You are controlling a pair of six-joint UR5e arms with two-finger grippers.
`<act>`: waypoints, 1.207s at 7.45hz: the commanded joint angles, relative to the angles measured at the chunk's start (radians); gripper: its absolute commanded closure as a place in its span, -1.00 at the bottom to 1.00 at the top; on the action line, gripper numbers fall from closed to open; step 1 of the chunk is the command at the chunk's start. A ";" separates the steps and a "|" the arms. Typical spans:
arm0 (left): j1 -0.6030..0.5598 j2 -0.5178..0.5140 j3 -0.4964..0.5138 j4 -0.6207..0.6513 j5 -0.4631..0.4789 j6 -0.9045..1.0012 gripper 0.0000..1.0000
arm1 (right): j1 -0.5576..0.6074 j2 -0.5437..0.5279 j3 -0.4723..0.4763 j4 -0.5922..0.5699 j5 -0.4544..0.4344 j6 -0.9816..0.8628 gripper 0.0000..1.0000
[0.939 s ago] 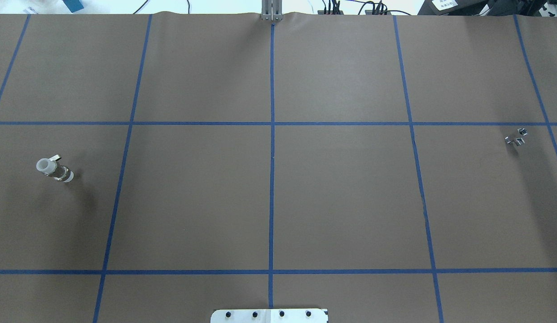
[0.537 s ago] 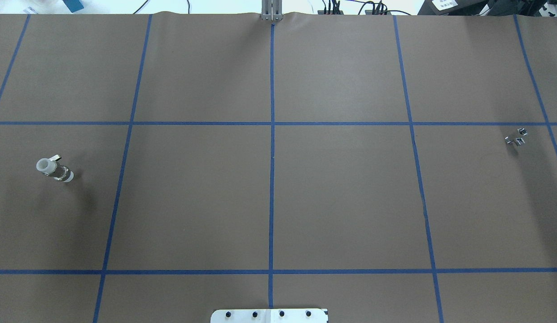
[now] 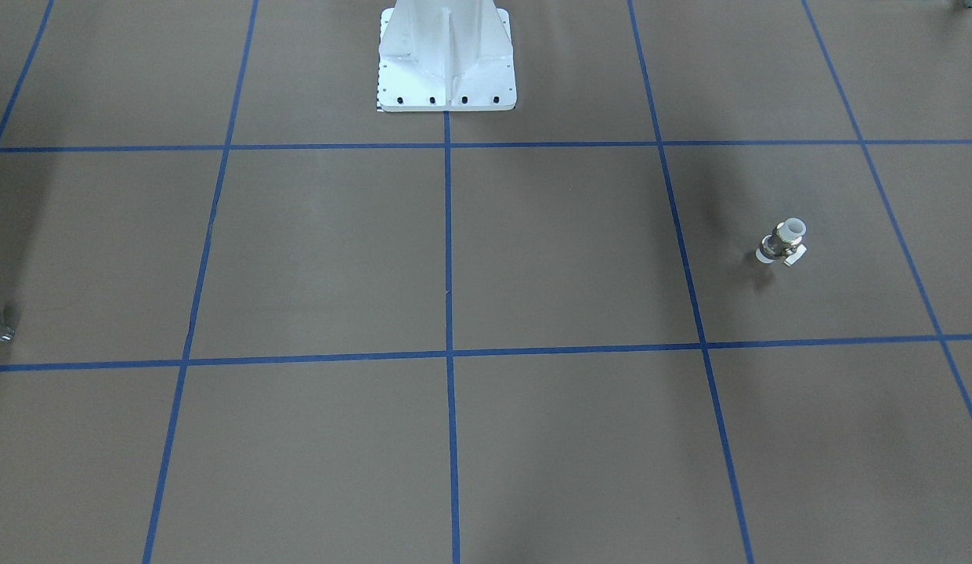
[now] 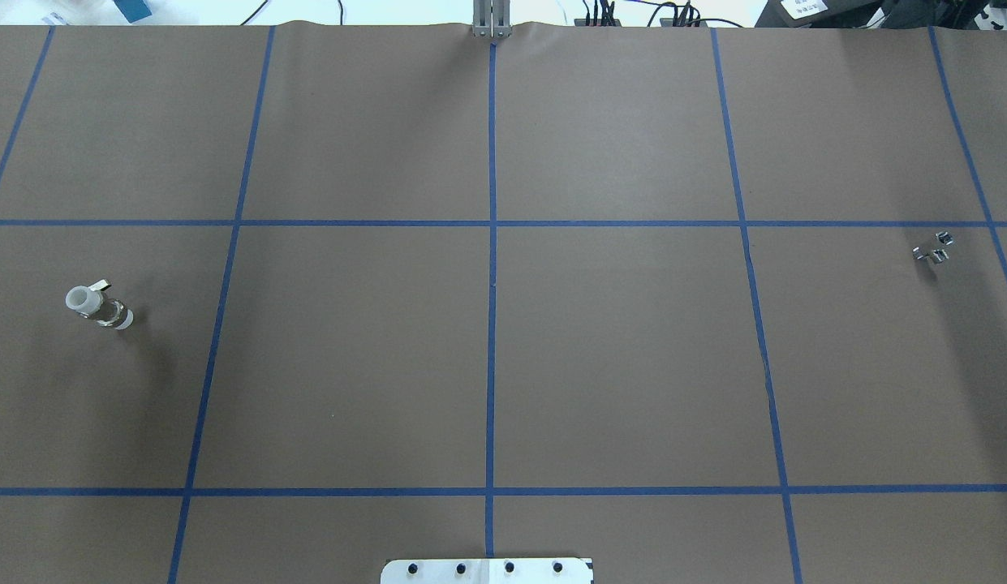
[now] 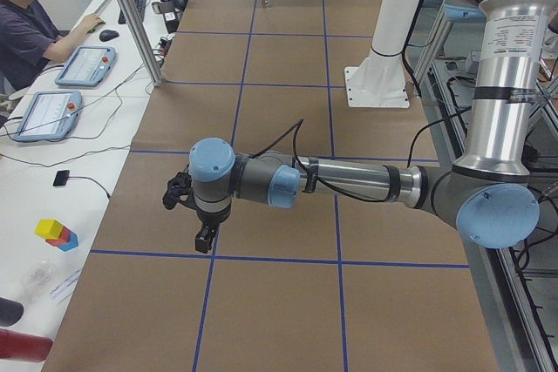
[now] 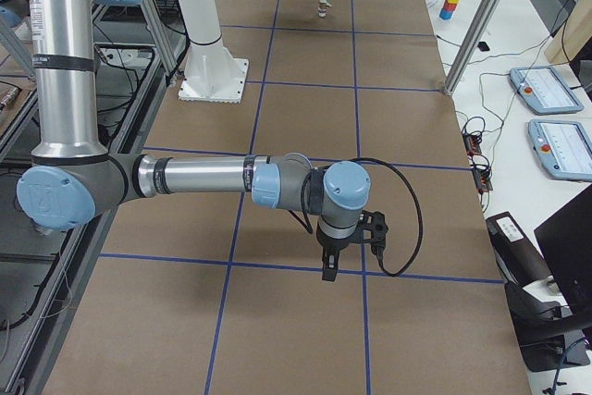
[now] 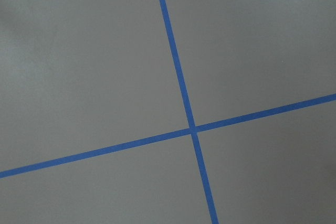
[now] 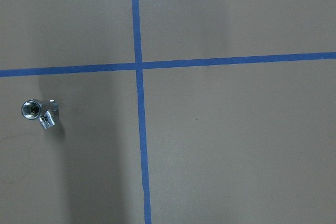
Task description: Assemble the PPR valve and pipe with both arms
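Currently the PPR valve [image 4: 97, 305] sits on the brown counter [image 4: 617, 365] toward the robot's left end, inside a square of the blue tape grid [image 7: 191, 128]. It seems to stand on one white end, with the flat lever tab jutting from its side. The pipe [image 4: 933, 250] lies well apart from it at the robot's right end, close to a blue line. The right wrist view shows it as a small shiny stub, its dark bore facing up. Nothing touches either part.

The left arm reaches out high over the counter, and its left pincer [image 5: 203, 243] points down above a tape line. The right arm does likewise at the other end, with the right pincer [image 6: 328, 270] hanging well above the counter. Each pincer shows only in a side view, so I cannot tell whether either is released or clenched. The white pedestal [image 3: 446, 63] is bolted at the robot's edge.
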 commanded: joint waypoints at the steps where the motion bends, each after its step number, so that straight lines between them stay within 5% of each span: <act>1: 0.029 -0.010 -0.016 0.000 -0.024 -0.048 -1.00 | 0.000 0.000 0.008 0.001 0.001 0.001 -0.99; 3: 0.095 -0.055 -0.058 0.026 -0.001 -0.101 -1.00 | 0.000 0.003 0.002 0.001 -0.002 -0.002 -0.99; 5: 0.211 -0.106 -0.119 0.195 0.014 -0.151 -1.00 | 0.000 0.004 0.002 0.001 -0.002 -0.002 -0.99; 9: 0.351 -0.076 -0.251 0.183 0.023 -0.598 -1.00 | 0.000 0.006 0.000 0.001 -0.002 -0.002 -0.99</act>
